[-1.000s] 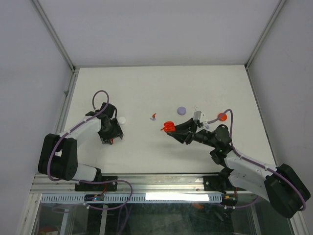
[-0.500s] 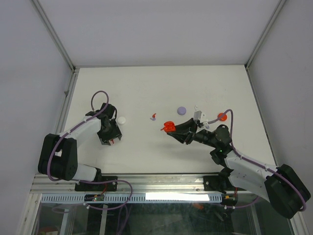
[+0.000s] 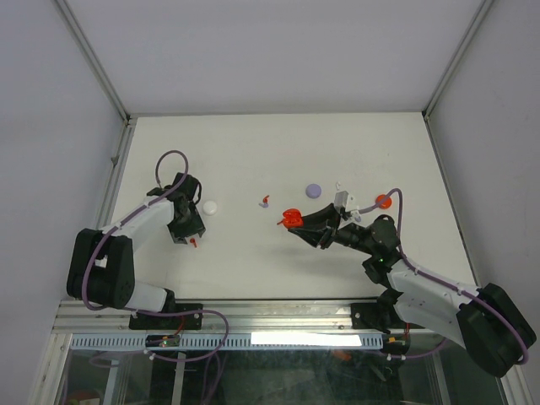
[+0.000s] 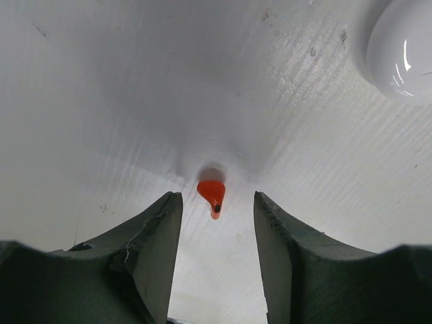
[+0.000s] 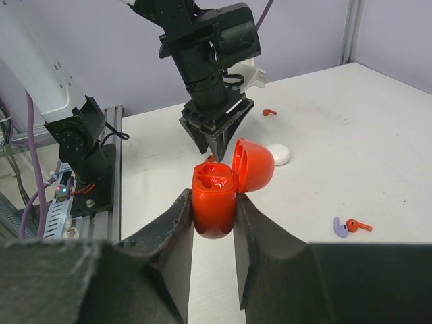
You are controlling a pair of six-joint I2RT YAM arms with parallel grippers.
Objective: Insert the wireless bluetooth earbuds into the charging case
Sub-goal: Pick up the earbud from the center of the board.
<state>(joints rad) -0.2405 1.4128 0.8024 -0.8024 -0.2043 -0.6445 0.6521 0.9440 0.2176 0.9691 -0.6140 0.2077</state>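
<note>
Left gripper (image 4: 216, 200), jaws half open and empty, straddles a tiny red earbud (image 4: 211, 191): likely light, hard, slippery; pinch its bulb. Right gripper (image 5: 212, 200) clamps the open red charging case (image 5: 214, 217).

Open table (image 3: 253, 152) stretches across the middle and far side, broken only by a small pair of earbuds (image 3: 265, 201) and a purple puck (image 3: 314, 191). Just beside the left claw (image 3: 187, 232), a white puck (image 3: 209, 206) blocks the way toward the centre.

A robotics lab cell. Pale panels (image 3: 253, 51) and aluminium posts (image 3: 91, 61) enclose a white table (image 3: 253, 152); a metal rail (image 3: 278, 314) along its near edge carries bolted robot arms (image 3: 135, 224)
</note>
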